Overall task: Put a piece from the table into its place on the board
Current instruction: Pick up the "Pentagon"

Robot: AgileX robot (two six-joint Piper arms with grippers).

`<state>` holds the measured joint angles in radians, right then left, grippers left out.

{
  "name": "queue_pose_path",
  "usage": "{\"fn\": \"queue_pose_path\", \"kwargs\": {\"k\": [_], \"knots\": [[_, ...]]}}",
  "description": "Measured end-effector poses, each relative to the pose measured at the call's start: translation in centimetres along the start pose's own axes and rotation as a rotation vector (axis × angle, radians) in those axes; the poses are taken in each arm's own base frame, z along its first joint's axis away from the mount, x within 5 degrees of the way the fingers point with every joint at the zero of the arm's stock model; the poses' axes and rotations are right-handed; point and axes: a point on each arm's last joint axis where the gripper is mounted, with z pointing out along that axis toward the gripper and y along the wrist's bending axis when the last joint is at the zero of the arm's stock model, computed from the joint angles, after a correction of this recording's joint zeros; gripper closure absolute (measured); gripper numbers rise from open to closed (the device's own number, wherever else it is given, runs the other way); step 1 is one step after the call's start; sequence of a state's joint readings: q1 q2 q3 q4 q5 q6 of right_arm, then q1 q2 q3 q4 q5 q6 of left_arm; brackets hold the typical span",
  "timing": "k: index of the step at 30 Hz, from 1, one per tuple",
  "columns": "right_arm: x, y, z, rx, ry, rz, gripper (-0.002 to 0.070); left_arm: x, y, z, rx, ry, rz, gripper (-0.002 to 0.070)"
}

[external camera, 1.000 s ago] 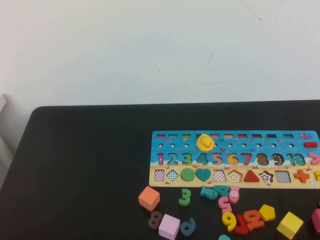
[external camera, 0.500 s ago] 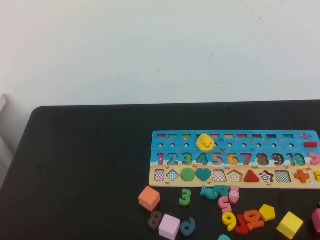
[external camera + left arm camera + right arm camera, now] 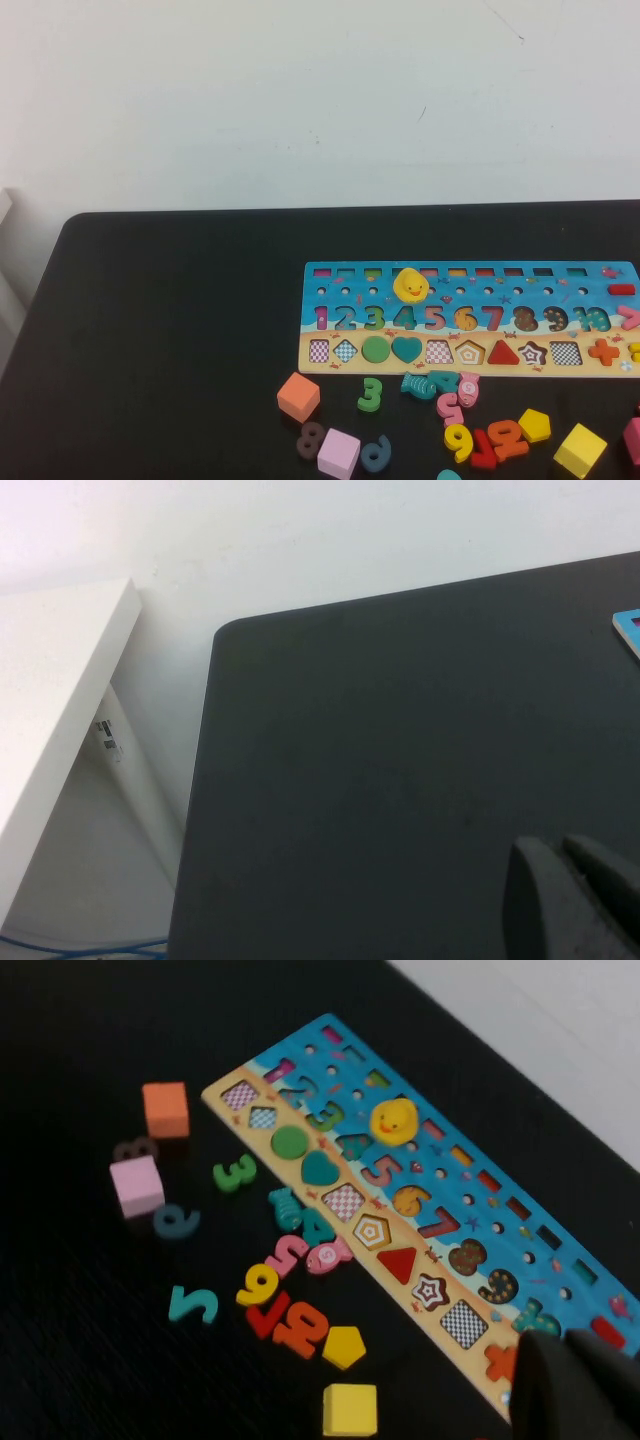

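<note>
The piece (image 3: pixel 534 425) lay flat on the table (image 3: pixel 170 330), just below the board (image 3: pixel 470 318), beside the yellow cube (image 3: pixel 580 450). I judged it light, rigid, smooth; grip opposite edges. My right gripper (image 3: pixel 580 1385) was moving high up, clenched empty. My left gripper (image 3: pixel 575 895) was parked well left of the board, also closed.

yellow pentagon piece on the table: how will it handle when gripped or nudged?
The yellow pentagon looks like flat painted wood, so probably stiff and light. Lying flat on the table, it should slide, not roll. It sits close to the red numeral, so a nudge may shift both. Left gripper and right gripper are shut, away from it.
</note>
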<state>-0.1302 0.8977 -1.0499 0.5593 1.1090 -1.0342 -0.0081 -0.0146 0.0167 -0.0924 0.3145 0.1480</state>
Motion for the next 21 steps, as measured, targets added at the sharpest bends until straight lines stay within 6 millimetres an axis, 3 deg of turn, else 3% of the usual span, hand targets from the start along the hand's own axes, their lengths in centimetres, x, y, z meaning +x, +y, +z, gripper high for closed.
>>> {"fn": "queue_pose_path", "kwargs": {"k": [4, 9, 16, 21], "knots": [[-2.1, -2.4, 1.7, -0.075, 0.033, -0.049, 0.0657, 0.0, 0.0, 0.0, 0.000, 0.000, 0.000, 0.0676], [-3.9, -3.6, 5.9, -0.177, 0.126, -0.147, 0.0657, 0.0, 0.0, 0.0, 0.000, 0.000, 0.000, 0.0676], [-3.6, -3.5, 13.5, -0.277, 0.399, -0.335, 0.0657, 0.0, 0.0, 0.0, 0.000, 0.000, 0.000, 0.0676], [-2.5, -3.9, 18.5, -0.255, 0.534, -0.358, 0.0657, 0.0, 0.0, 0.0, 0.000, 0.000, 0.000, 0.0676]]}}
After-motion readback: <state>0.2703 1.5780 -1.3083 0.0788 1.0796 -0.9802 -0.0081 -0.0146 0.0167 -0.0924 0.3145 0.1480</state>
